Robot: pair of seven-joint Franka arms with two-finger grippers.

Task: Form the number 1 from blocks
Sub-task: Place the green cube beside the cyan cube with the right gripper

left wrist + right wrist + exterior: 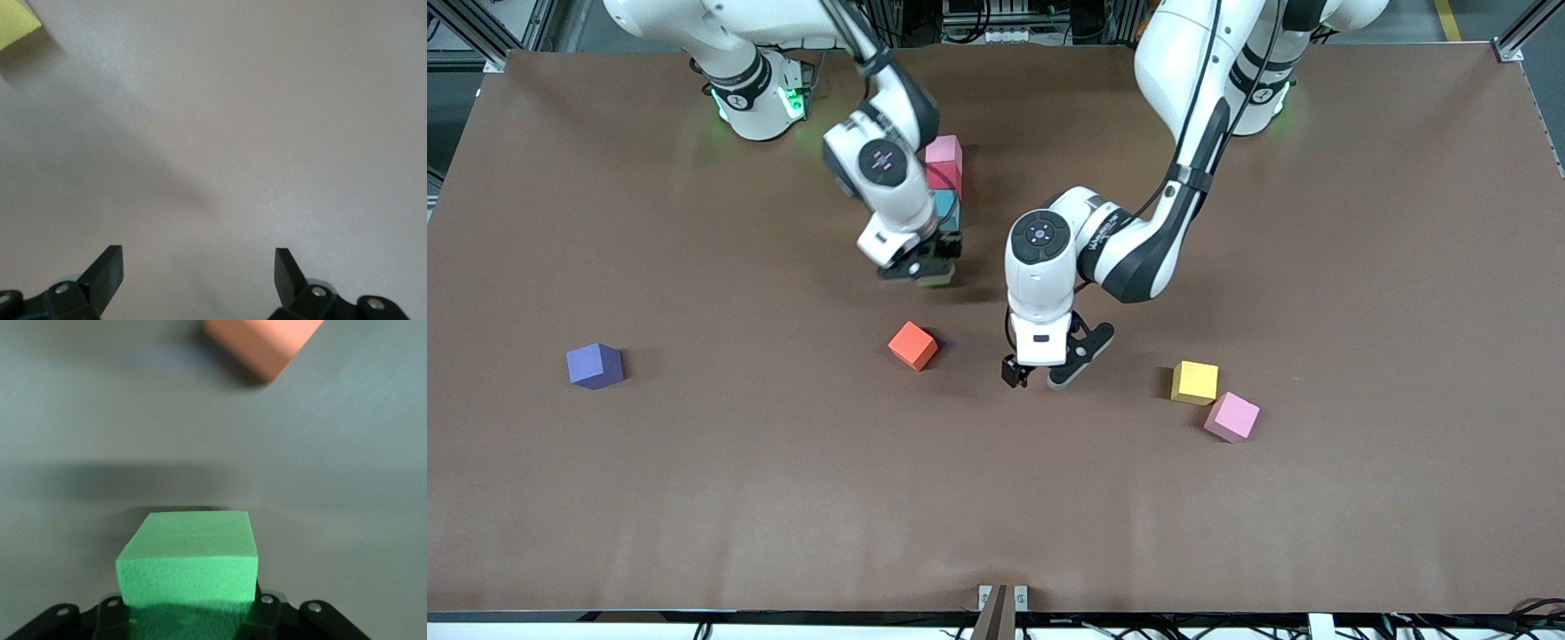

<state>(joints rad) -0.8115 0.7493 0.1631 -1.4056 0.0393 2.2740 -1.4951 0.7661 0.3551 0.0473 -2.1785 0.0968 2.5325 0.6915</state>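
Front view, table centre as dial hub: right gripper [927, 267] sits at about 11 o'clock, low at the near end of a column of blocks, fingers clamped on the green block [190, 577]. Column runs toward 12 o'clock: light blue block [948, 209], red block [945, 178], pink block [943, 151], each touching the next. Orange block [913, 345] lies alone near the hub, slightly toward 9 o'clock, turned out of line. Left gripper [1042, 373] hovers over bare table just beside the hub, fingers spread wide, holding nothing. Yellow cube [1195, 382] and second pink cube [1232, 417] touch at roughly 4 o'clock. Purple cube [595, 365] sits out at 9 o'clock.
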